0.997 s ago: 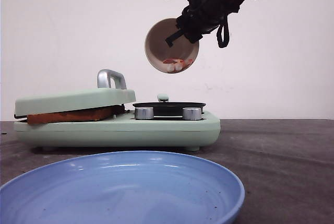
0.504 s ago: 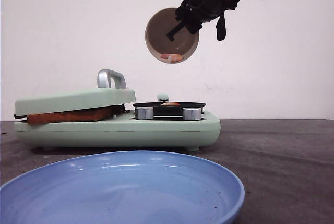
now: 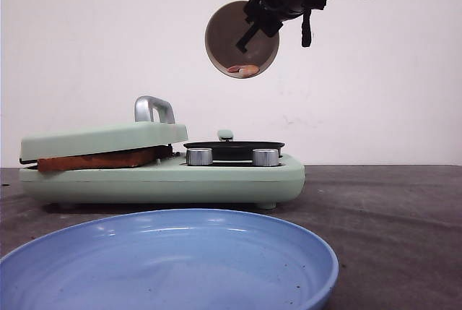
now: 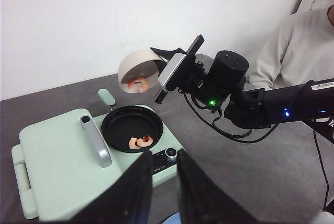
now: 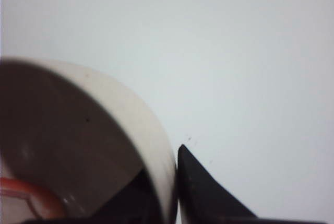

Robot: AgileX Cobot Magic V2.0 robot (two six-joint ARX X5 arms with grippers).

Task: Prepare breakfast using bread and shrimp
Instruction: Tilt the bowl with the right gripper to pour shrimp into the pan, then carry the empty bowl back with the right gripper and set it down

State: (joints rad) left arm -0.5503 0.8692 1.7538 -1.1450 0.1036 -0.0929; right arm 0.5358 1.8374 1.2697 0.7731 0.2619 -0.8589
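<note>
The dark grey surface (image 3: pixel 390 209) carries a pale green breakfast-maker appliance (image 3: pixel 166 176), whose hinged green lid (image 3: pixel 101 140) with a silver metal handle (image 3: pixel 153 108) lies closed, slightly tilted, over a thick slice of browned toast bread (image 3: pixel 97 159); only the bread's golden-brown crust edge shows between lid and base. On the appliance's right half sits a round black frying pan (image 4: pixel 132 129), with two silver knobs (image 3: pixel 199 156) on the front beneath it. In the left wrist view a couple of curled orange-pink and white shrimp (image 4: pixel 141 141) lie on the pan floor. In the foreground of the front view, nearest the camera, stands a wide, shallow blue plate (image 3: pixel 170 259).

High above the pan, the right arm's black claw (image 3: pixel 254 19) grips the rim of a beige round bowl (image 3: pixel 242 39), one finger inside the wall and one outside, as the right wrist view shows. The bowl is tipped steeply on its side, its mouth facing the front camera, and at least one more orange-pink shrimp piece (image 3: pixel 242 70) rests at its lowest inner edge.

The left claw (image 4: pixel 163 190) hangs above the front edge of the appliance, its two dark fingers (image 4: pixel 136 192) slightly apart with nothing between them. A person in a white sweater (image 4: pixel 297 57) sits at the far side.
</note>
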